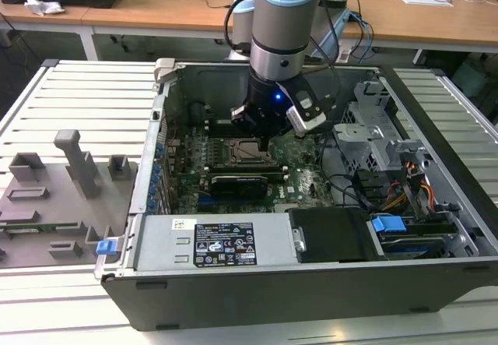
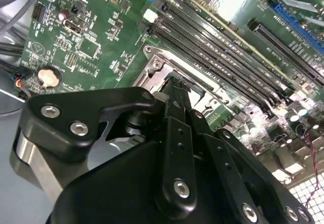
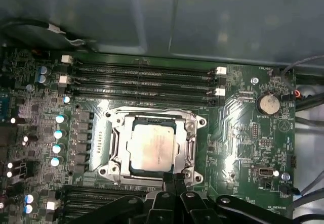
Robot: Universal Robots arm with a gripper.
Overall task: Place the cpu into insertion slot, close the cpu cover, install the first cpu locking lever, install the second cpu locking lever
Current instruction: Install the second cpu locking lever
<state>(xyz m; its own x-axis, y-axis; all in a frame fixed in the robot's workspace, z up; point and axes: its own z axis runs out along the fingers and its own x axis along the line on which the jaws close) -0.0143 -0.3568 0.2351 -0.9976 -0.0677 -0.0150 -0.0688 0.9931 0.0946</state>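
The cpu (image 3: pixel 152 145), a dull silver square chip, lies flat in the insertion slot (image 3: pixel 117 172) on the green board. The cpu cover (image 3: pixel 189 142), a silvery frame, lies down around the chip's edges. My gripper (image 3: pixel 174 179) hovers at the socket's edge with its two black fingers pressed together and nothing visible between them. In the exterior view the gripper (image 1: pixel 262 136) hangs just above the socket (image 1: pixel 247 152) inside the open computer case. In the second wrist view the gripper (image 2: pixel 174 88) points at the socket's metal corner (image 2: pixel 161 64). Whether the locking levers are latched I cannot tell.
Long black memory slots (image 3: pixel 142 80) run beside the socket, and a coin battery (image 3: pixel 267 103) sits on the board. A black card (image 1: pixel 240 181), the power supply box (image 1: pixel 210 244), a drive cage (image 1: pixel 373 135) and cables (image 1: pixel 405 193) crowd the case. A grey fixture plate (image 1: pixel 54 197) lies at the exterior view's left.
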